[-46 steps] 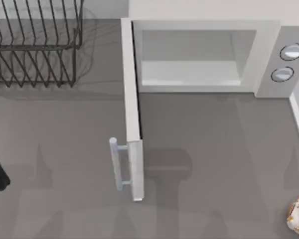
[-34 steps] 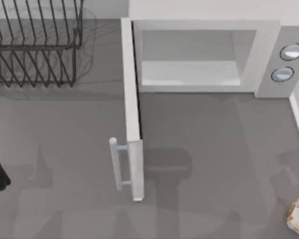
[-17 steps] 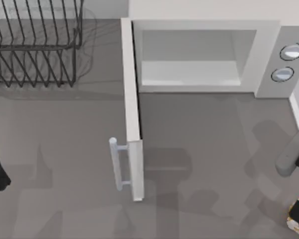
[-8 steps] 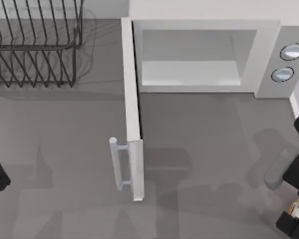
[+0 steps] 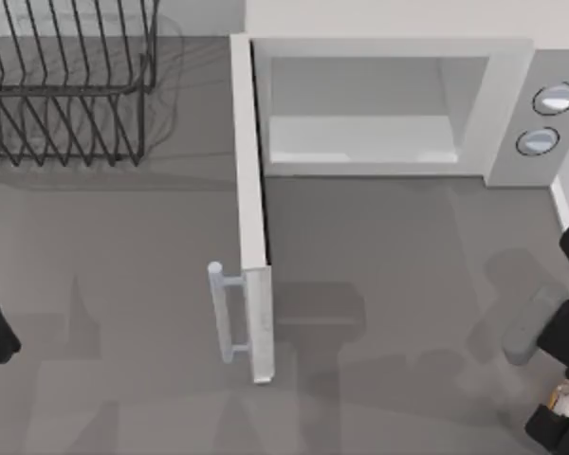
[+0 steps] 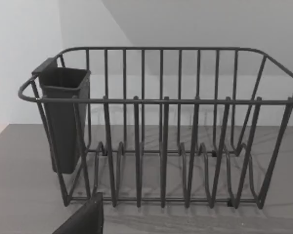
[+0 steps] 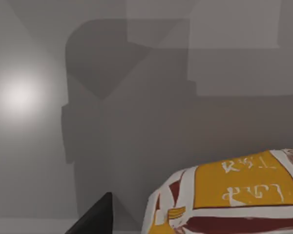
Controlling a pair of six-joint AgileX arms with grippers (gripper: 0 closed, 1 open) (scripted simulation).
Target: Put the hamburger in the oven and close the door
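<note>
One gripper is at work: the right gripper (image 5: 561, 417), low at the table's (image 5: 379, 284) right edge, sits over the hamburger (image 7: 234, 197); whether its jaws are wide or narrow I cannot tell. Left of it, the door (image 5: 251, 209) stands open off the oven (image 5: 398, 104). The left arm is parked at the left edge, facing the dish rack (image 6: 161, 131).

The flat grey table (image 5: 389, 256) carries a white boxy oven (image 5: 512, 104), a black wire dish rack (image 5: 66, 95) and a mottled hamburger (image 7: 234, 195).
</note>
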